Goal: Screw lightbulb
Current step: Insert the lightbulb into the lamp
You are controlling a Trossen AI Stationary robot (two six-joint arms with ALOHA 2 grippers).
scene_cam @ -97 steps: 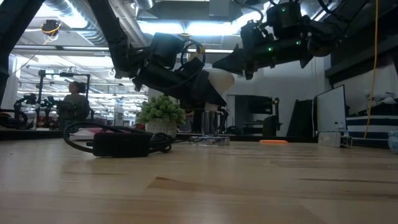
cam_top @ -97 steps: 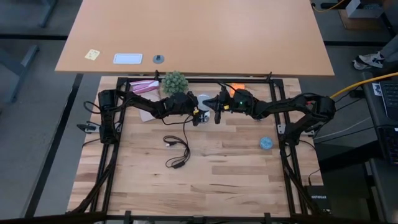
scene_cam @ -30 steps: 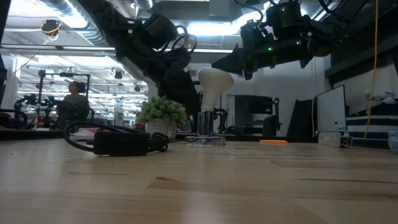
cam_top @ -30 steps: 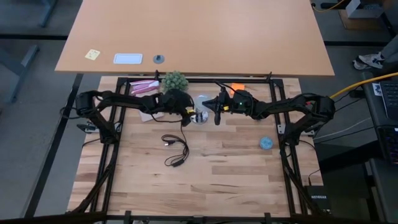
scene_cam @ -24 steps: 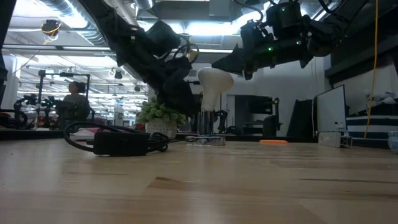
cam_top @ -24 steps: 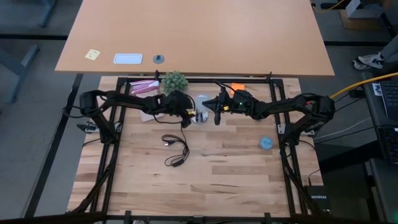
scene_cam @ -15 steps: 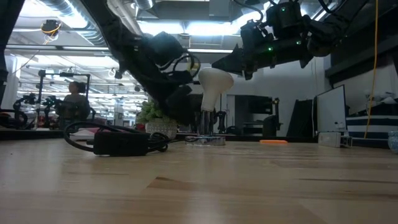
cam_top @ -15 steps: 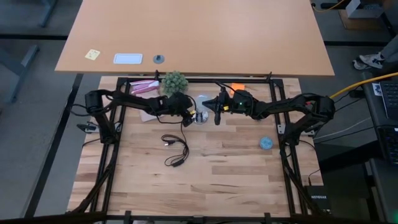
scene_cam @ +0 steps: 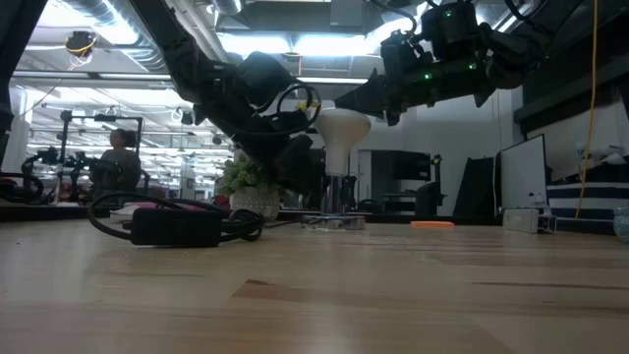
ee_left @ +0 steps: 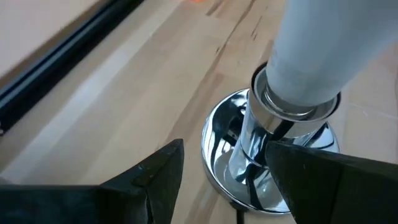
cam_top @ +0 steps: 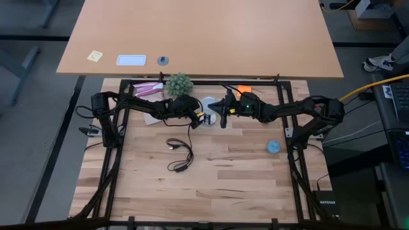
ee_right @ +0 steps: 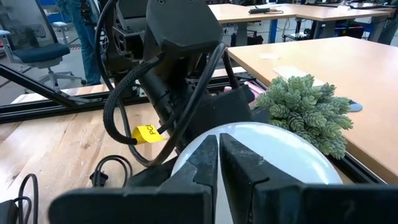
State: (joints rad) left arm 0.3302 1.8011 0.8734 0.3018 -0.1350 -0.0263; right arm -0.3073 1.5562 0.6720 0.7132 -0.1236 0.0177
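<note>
The left wrist view shows the small white frosted lightbulb (ee_left: 323, 56) seated upright in the round silvery socket (ee_left: 273, 168) at the far middle of the wooden counter (cam_top: 223, 172). The left pincer (ee_left: 224, 171) stands open astride the socket. The right pincer (ee_right: 219, 155), closed, hovers over the dome. The little green plant (cam_top: 179, 83) crowds close behind; a black cord (cam_top: 182, 153) lies nearer.

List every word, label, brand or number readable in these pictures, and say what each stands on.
"PC": start of the print on the yellow tag on the left arm's cable; the rest is turned away.
"NETGEAR": on the black box at the table's corner, small and only just legible.
Yellow note and white card on the far desk: any writing is too small to read.
Lightbulb and socket: no print visible.
</note>
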